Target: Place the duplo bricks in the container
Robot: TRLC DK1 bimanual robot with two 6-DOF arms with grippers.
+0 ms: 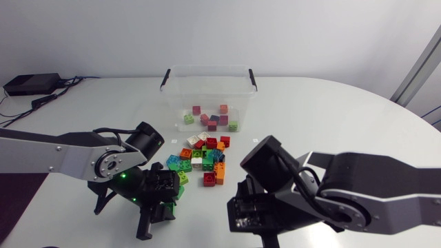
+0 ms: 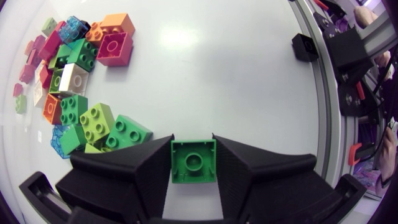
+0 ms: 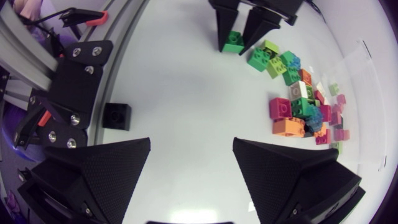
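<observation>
One clear container (image 1: 208,67), far middle of the bench (image 1: 331,110), holding about seven small bricks (image 1: 213,118). One loose pile (image 1: 204,157) of roughly fifteen mixed bricks, just near of it. One green brick (image 2: 193,163), square with no long axis, clamped between the fingers of the left gripper (image 2: 193,142), near left beside the pile; hollow underside toward the wrist, studs away. One right gripper (image 3: 191,146), near middle: fingers wide apart, nothing between.
</observation>
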